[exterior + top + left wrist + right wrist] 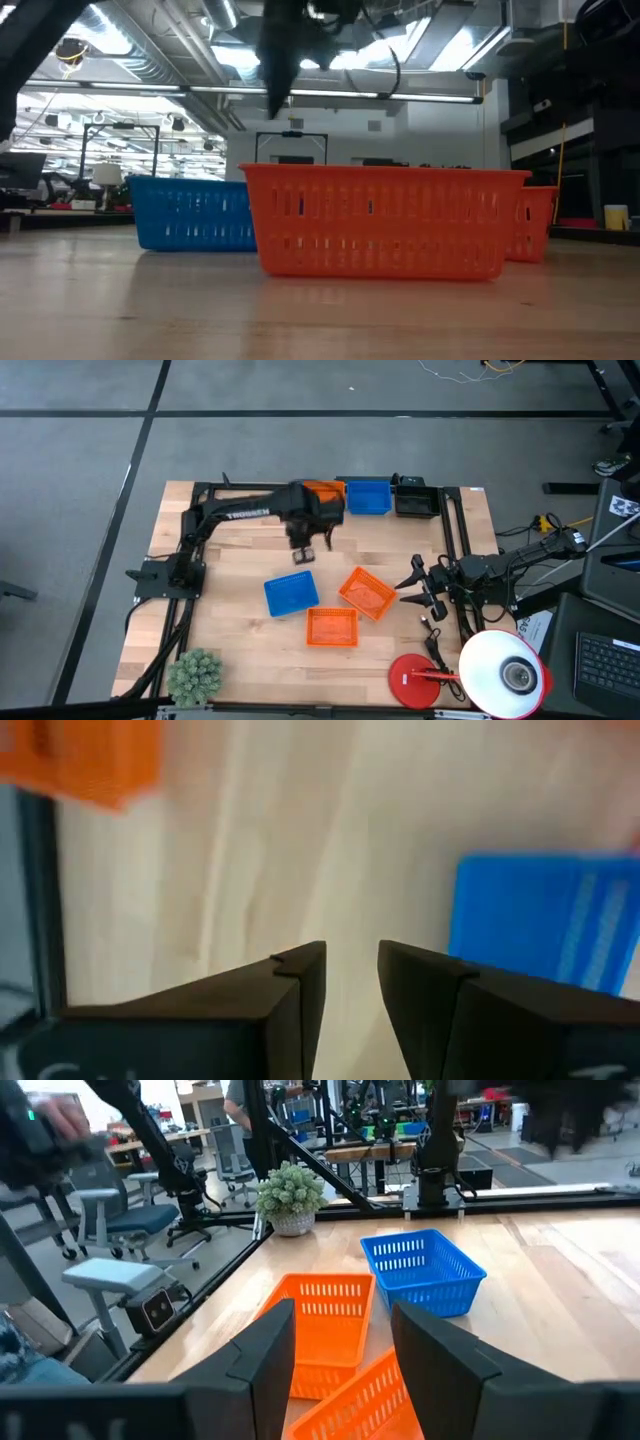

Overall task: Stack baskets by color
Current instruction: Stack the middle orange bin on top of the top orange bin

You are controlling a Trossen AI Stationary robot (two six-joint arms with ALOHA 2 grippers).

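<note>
Three baskets lie loose mid-table: a blue one (291,594), an orange one (367,592) and a second orange one (331,627). At the far edge stand an orange basket (325,493), a blue one (368,497) and a black one (415,500). My left gripper (303,555) hangs above the bare wood between the far row and the loose blue basket (545,920), pointing down, open and holding nothing (352,955). My right gripper (408,582) waits at the right, open (340,1315), level, facing the loose baskets.
A green fuzzy plant (195,675) stands at the near left corner. A red lamp base (415,680) with a white shade (505,672) sits at the near right. Bare wood (240,545) lies left of the loose baskets. Black rails frame the table.
</note>
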